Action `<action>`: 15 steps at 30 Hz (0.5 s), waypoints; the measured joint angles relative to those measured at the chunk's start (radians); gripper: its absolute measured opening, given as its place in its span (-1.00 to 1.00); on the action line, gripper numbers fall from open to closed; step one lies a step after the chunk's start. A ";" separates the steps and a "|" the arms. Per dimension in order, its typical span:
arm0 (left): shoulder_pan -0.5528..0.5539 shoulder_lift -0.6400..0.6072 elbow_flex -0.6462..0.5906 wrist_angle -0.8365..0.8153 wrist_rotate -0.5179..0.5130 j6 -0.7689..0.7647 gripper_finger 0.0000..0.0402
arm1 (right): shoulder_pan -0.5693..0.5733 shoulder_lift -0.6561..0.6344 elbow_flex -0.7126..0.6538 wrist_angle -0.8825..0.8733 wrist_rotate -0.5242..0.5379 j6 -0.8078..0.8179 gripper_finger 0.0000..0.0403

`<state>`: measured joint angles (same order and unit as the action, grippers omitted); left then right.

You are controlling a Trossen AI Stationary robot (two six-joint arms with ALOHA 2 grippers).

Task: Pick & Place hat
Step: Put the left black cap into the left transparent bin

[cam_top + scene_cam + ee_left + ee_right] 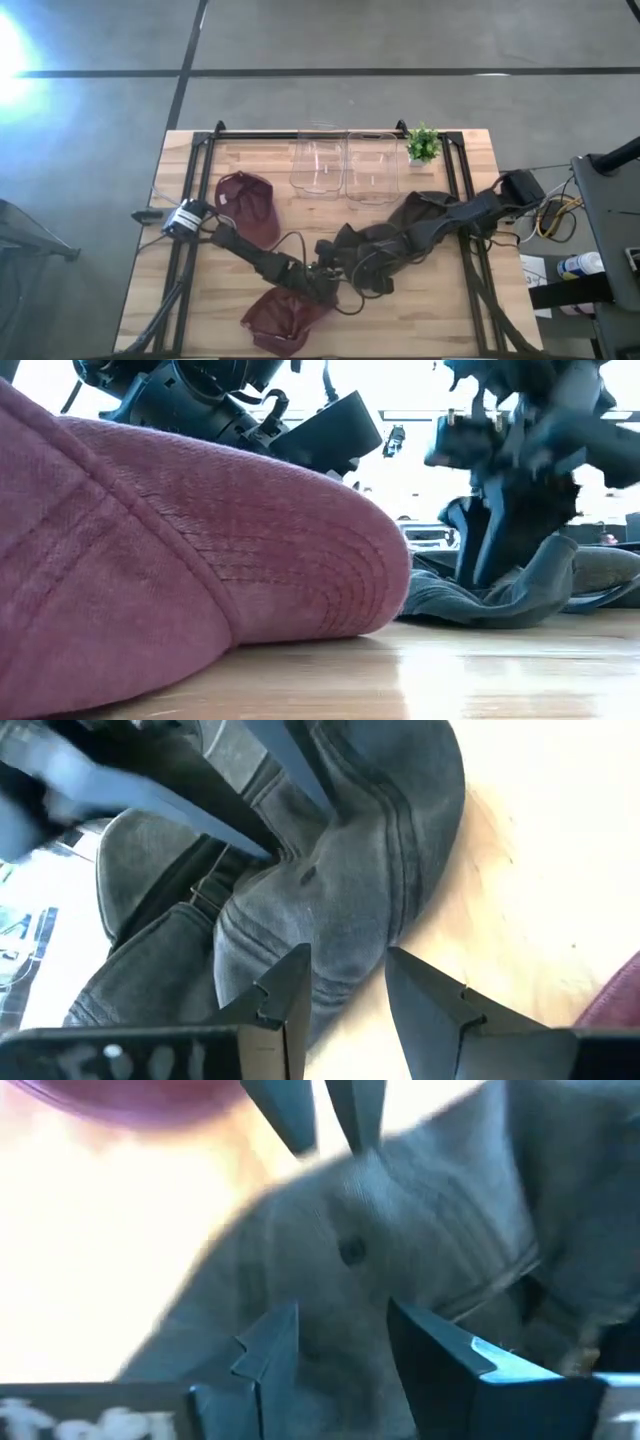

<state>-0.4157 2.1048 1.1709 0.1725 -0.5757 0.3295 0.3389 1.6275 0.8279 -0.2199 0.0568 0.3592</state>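
I had both arms meeting over the gray cap (375, 258) in the middle of the wooden surface (470, 310), with a maroon cap (285, 318) just beside it. The left gripper (347, 982) had its jaws partly open around the gray cap's edge. The right gripper (342, 1342) sat right on the crown from the other side, and I could not tell if its half-open jaws were holding any cloth.

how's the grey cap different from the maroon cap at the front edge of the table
The grey cap is dark grey; the front maroon cap is dark red. The grey cap lies mid-table with both grippers, left and right, at it; the maroon cap lies at the front edge, next to the left arm. Both are stitched fabric caps resting on the wooden table.
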 joint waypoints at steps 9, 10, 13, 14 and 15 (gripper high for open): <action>0.030 0.011 -0.003 0.016 0.100 0.027 -0.38 | 0.004 -0.147 0.070 -0.150 -0.001 -0.058 -0.03; 0.035 0.014 -0.003 0.027 0.101 0.041 -0.38 | 0.007 -0.150 0.071 -0.159 -0.002 -0.071 -0.02; 0.058 0.016 -0.003 0.046 0.152 0.061 -0.38 | 0.010 -0.151 0.074 -0.163 -0.002 -0.076 0.00; 0.067 0.017 -0.003 0.046 0.170 0.061 -0.38 | 0.010 -0.152 0.075 -0.162 -0.002 -0.071 0.00; 0.078 0.018 -0.002 0.048 0.204 0.060 -0.38 | 0.010 -0.151 0.075 -0.160 -0.002 -0.063 0.00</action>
<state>-0.3378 2.1225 1.1687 0.2210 -0.3718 0.3893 0.3492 1.4761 0.9031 -0.3804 0.0545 0.2959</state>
